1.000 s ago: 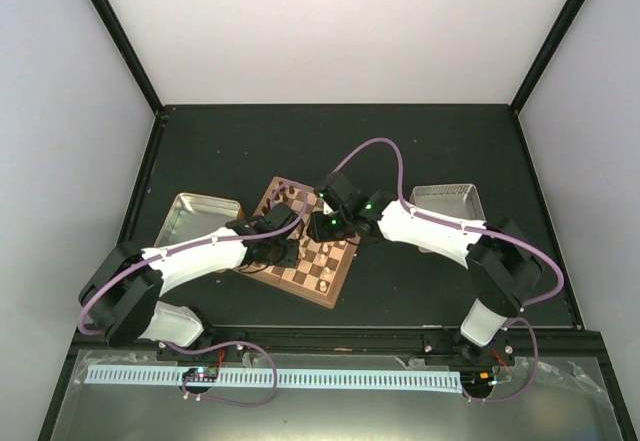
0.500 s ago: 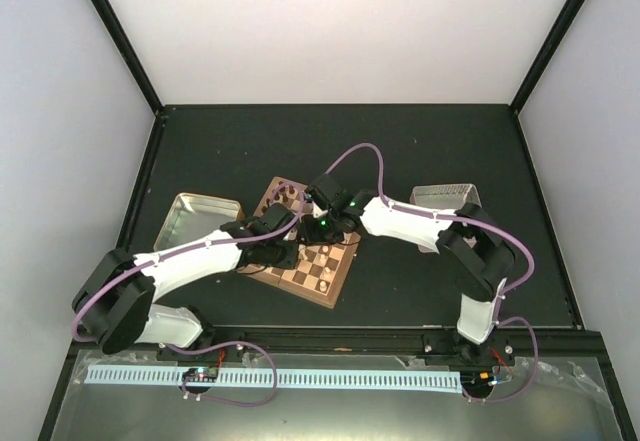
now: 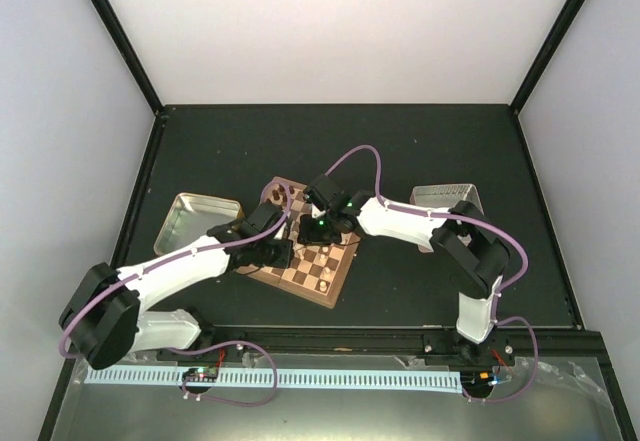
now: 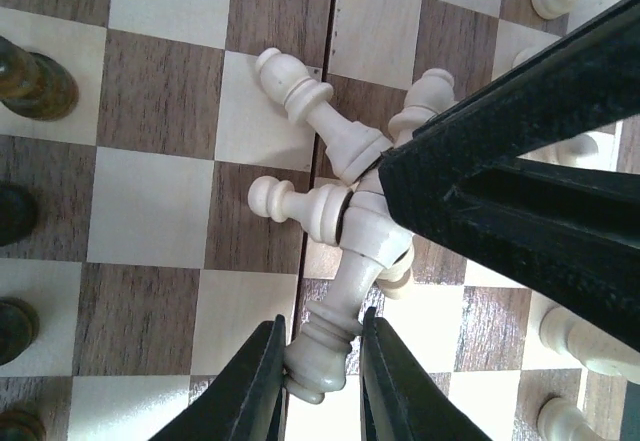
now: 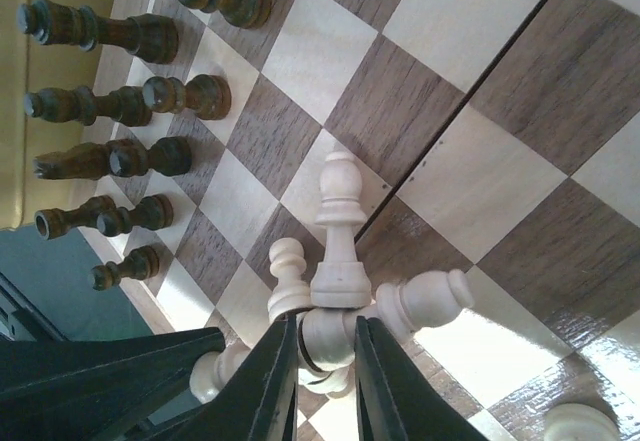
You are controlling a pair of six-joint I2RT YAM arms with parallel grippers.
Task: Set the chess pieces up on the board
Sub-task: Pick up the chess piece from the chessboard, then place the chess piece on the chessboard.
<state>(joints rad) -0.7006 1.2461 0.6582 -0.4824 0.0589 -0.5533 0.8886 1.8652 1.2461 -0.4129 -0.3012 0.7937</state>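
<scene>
Left gripper (image 4: pixel 321 323), right gripper (image 5: pixel 326 321) — each clenched on toppled cream pieces (image 4: pixel 330 216); gold tin (image 3: pixel 205 217) beside board (image 3: pixel 333 279).

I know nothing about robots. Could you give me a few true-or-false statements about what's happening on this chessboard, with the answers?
1. Several cream pieces lie tipped over in a heap on the board. True.
2. The left claw is empty. False: it is shut on one fallen cream piece.
3. The dark pieces stand upright near one edge of the board. True.
4. The two claws are at opposite ends of the board. False: the right claw grips a piece in the same heap, close to the left claw.
5. The gold tray sits on top of the board. False: it sits on the table beside the board, on the left arm's side.
</scene>
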